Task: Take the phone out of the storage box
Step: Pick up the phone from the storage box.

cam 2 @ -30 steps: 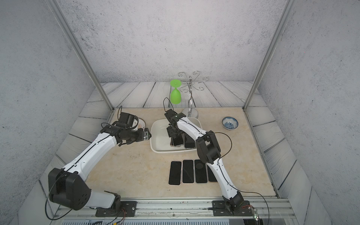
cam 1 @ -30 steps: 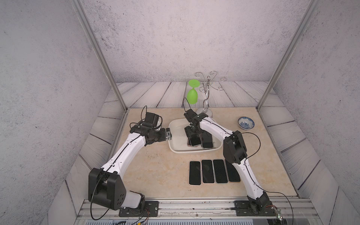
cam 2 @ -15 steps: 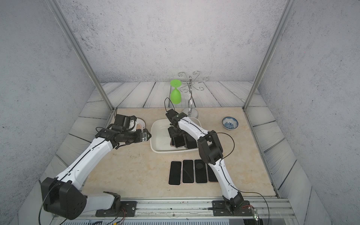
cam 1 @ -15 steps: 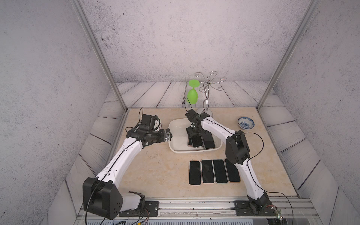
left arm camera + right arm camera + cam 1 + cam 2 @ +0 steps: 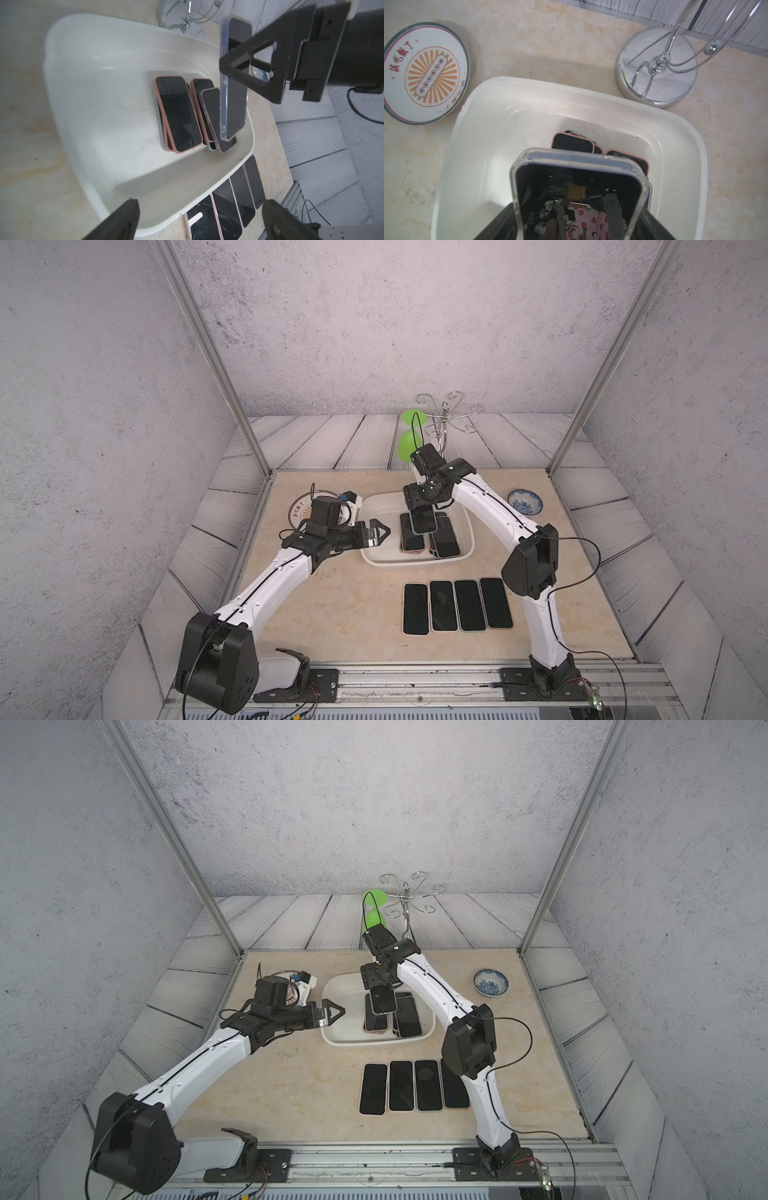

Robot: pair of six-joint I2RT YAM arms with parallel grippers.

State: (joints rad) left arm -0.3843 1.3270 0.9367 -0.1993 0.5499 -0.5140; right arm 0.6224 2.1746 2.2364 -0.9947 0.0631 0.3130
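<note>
We hold a clear-cased phone [image 5: 423,522] over the storage box [image 5: 380,506].
Our right gripper [image 5: 419,508] is clamped on its sides, keeping it lifted above the other phones [image 5: 446,541] lying in the box, which sits near the worktop's back edge. Our left gripper [image 5: 376,533] hovers over the box's left rim, fingers spread wide. Four phones [image 5: 457,605] lie in a row toward the front edge.
</note>
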